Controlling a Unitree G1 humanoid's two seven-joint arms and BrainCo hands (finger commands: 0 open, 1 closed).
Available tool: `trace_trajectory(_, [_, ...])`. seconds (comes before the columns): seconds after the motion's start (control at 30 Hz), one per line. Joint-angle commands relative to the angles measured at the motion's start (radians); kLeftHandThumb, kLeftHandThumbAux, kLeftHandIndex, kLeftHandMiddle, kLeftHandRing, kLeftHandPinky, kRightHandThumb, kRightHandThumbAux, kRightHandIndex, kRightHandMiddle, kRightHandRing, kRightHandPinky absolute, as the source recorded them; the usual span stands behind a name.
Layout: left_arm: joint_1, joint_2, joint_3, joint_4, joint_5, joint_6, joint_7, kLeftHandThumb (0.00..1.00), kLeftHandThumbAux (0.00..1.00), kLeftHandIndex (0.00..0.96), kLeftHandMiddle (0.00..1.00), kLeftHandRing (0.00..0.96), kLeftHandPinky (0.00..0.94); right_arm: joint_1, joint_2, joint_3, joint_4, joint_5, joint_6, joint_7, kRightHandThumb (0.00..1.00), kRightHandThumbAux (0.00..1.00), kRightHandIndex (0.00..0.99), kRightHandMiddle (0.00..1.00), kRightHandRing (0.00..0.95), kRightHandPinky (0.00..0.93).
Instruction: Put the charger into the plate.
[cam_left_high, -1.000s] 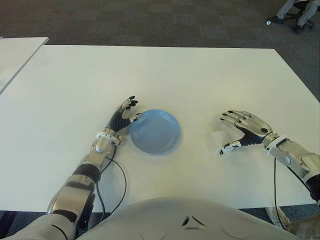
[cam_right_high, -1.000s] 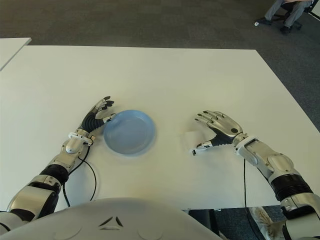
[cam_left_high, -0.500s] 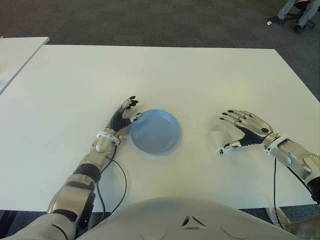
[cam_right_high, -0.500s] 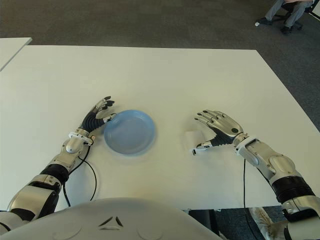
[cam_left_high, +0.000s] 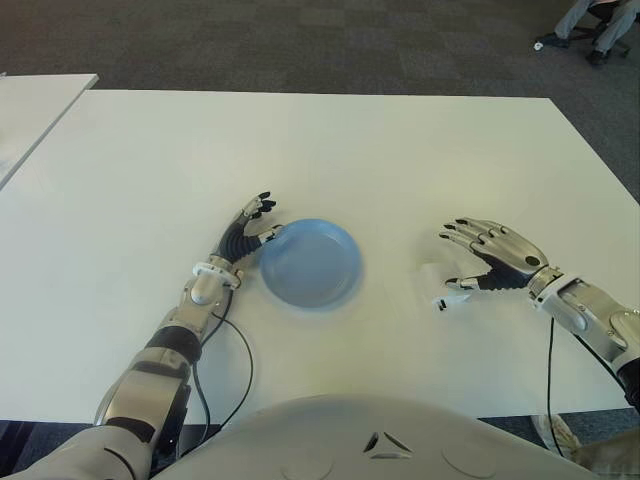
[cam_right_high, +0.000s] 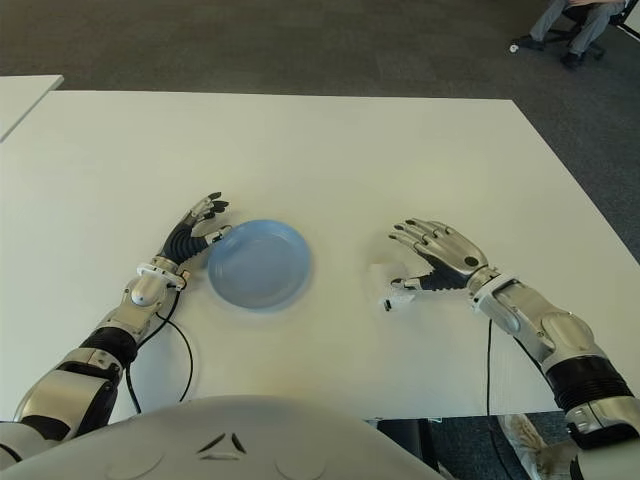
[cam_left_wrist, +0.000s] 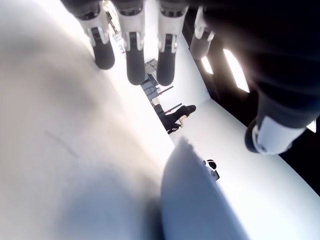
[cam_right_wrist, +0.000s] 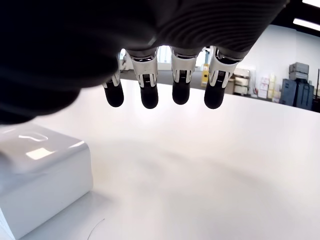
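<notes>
Step in hand, as judged: grasping the charger (cam_left_high: 437, 279), not yet secured. It is a white block sitting on the white table (cam_left_high: 400, 150), to the right of the blue plate (cam_left_high: 310, 262) and apart from it. Low contrast against the tabletop, so edges are hard to read in the eye views; the right wrist view shows it more plainly as a smooth glossy box (cam_right_wrist: 40, 175) below the palm side of the hand.

To do this well: the right hand (cam_left_high: 490, 260) should likely centre over the block, bring the 4 fingers (cam_right_wrist: 162, 82) down on its far face and the thumb (cam_left_high: 455, 287) on the near face, and close firmly before lifting. Glossy sides look slippery, so a squeeze across 2 opposite flat faces is safer than a fingertip pinch on a corner. Then carry it left and set it down inside the plate rim.

Right hand state: fingers extended and spread above and just beyond the charger, thumb tucked in toward the block's near side. Whether the thumb actually touches it cannot be told. Nothing is gripped.

Left hand (cam_left_high: 250, 228): idle, showing just beside the plate's left rim, fingers loosely extended, holding nothing.
</notes>
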Motion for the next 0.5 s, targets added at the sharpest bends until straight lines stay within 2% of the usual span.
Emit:
trace_trajectory(0.03, [0.068, -0.019, -0.030, 0.076, 0.026, 0.088, -0.038, 0.000, 0.503, 0.089, 0.206, 0.200, 0.170, 0.019, 0.003, -0.010, -0.010, 0.014, -0.012, 0.014, 0.134, 0.210, 0.000, 0.000, 0.000, 0.000])
trace_trajectory(0.5, [0.068, -0.021, -0.026, 0.077, 0.012, 0.084, -0.051, 0.000, 0.501, 0.085, 0.202, 0.196, 0.153, 0.033, 0.001, -0.025, -0.029, 0.026, -0.026, 0.039, 0.132, 0.212, 0.000, 0.000, 0.000, 0.000])
